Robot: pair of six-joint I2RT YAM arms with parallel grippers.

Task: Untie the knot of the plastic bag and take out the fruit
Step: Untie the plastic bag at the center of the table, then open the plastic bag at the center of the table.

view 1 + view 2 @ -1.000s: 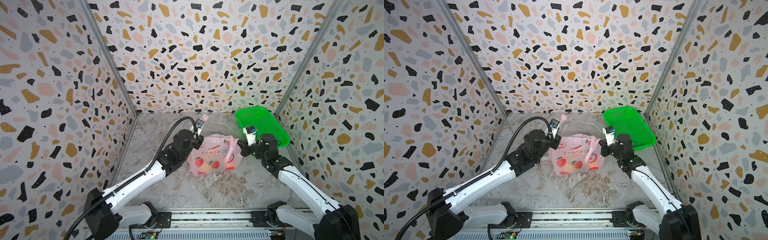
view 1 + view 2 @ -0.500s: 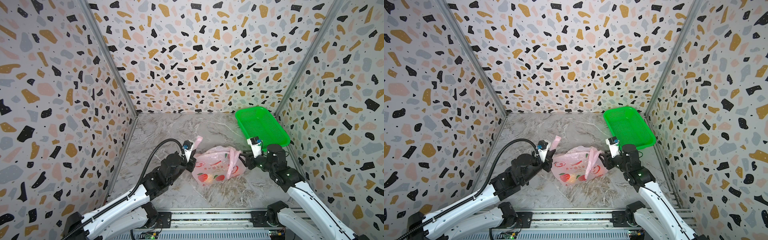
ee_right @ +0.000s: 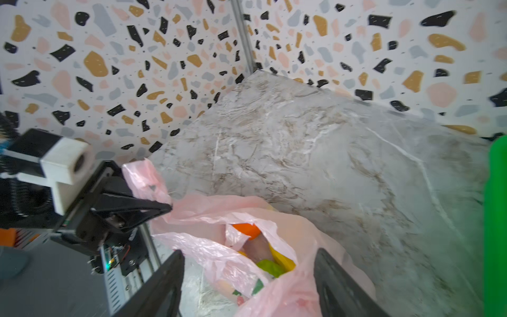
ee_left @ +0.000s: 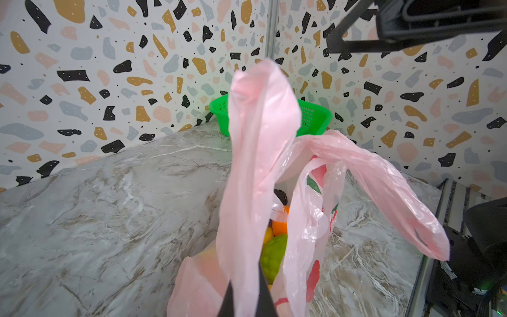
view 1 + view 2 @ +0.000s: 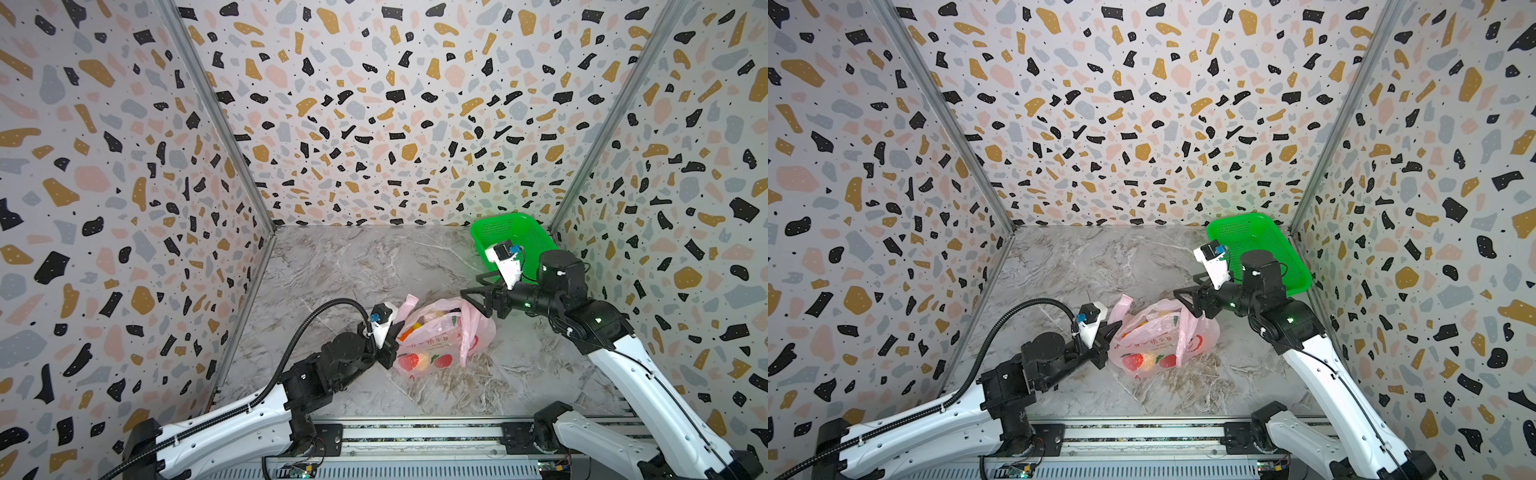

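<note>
While the right gripper [image 5: 478, 296] is being held open above the bag [image 5: 444, 338], a handle [image 4: 255, 164] is being clamped by the left gripper [image 5: 388, 347].

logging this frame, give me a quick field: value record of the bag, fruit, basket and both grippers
bag: pink plastic bag on the marble table, mouth open, no knot visible
fruit: orange fruit and green fruit inside the bag
left gripper: shut on a bag handle
right gripper: open, above the bag mouth, holding nothing
basket: green basket at the far right corner; empty
</note>
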